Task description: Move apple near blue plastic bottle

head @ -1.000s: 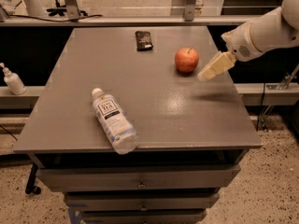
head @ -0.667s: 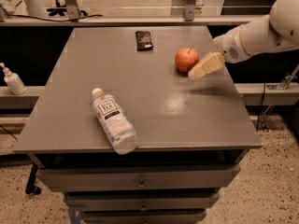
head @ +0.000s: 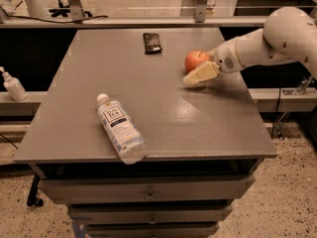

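Far left, off the table: a small white pump dispenser (head: 12,85) on a low ledge, not part of the task.

The grey table (head: 208,128) carries three items. Front left, the blue plastic bottle (head: 120,129) lies on its side, white cap pointing to the back, base near the front edge, label up. Back centre, a flat dark packet (head: 152,42). Right of it, near the back right corner, the apple (head: 196,60) sits upright and well apart from the bottle.

The gripper (head: 198,73) is at the apple, reaching in from the right on the white arm (head: 277,38). A cream part of it lies low across the apple's near side, touching or just beside it. The gripper is still spread wide; cannot tell whether it is closing, or whether it has the fruit.

Handling, as judged:
- The apple is firm and moderately heavy for its size, with a smooth waxy skin, so it is likely to slip or roll if nudged off-centre.
- Best hold is across the widest part, at mid-height, avoiding the stem end.
- It bruises under hard pressure, so moderate force is enough.
- The bottle, lying down, may roll if bumped. Set the apple just beside it, not against it.
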`<state>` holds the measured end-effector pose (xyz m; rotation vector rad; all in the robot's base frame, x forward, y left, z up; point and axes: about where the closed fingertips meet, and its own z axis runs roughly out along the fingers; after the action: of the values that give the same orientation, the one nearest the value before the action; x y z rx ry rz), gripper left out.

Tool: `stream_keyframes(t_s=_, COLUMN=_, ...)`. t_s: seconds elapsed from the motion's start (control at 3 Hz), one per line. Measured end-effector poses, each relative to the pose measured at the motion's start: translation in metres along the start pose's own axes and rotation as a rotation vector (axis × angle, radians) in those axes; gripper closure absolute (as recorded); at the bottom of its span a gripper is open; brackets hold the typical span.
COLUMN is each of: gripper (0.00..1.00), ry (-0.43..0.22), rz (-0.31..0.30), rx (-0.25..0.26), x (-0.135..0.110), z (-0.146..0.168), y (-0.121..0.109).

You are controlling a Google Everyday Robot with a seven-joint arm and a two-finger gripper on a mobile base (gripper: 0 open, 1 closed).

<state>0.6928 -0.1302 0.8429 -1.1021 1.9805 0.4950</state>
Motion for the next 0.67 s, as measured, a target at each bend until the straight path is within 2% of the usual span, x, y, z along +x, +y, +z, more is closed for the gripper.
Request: stream_keyframes(t_s=0.67, gripper=0.65, ry=-0.041, rz=0.003, rx=-0.019, x=-0.0107, z=0.0089, y=-0.0014)
